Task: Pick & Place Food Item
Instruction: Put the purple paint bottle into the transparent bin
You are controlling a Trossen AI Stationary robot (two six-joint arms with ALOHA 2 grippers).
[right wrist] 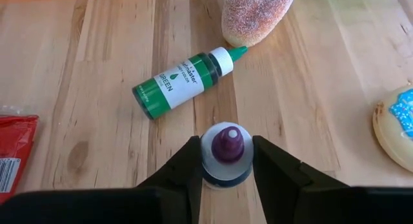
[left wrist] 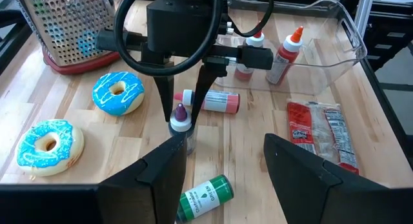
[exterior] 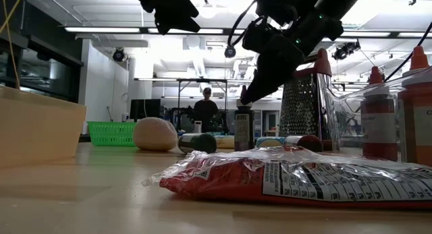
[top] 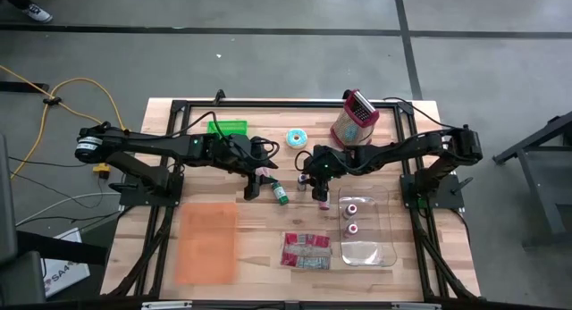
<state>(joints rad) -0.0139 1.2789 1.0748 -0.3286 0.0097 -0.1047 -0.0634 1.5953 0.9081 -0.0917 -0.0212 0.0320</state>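
High view: your right claw (top: 304,179) sits mid-desk over a small upright purple-capped bottle (top: 303,180), hard to make out from here. Left claw (top: 259,180) hovers just beside it, near a green bottle (top: 281,194) lying flat. Clear tray (top: 387,222) with two red-capped bottles lies on the right, red snack packet (top: 307,250) in front, grater (top: 352,121) at the back of the desk (top: 268,274).

Low view: you see the right arm coming down onto the dark bottle (exterior: 243,129), which stands upright on the wood behind the packet (exterior: 304,180).

Left wrist view: left claw (left wrist: 222,162) is open, nothing between its fingers. Ahead, the right claw (left wrist: 183,111) straddles the bottle's (left wrist: 180,124) neck. Two blue-iced doughnuts (left wrist: 118,93) lie off to the side.

Right wrist view: you get both fingers (right wrist: 271,166) pressed against the bottle's (right wrist: 226,156) shoulders, closed on it, purple cap between them; bottle upright on the desk, green bottle (right wrist: 184,82) beyond.
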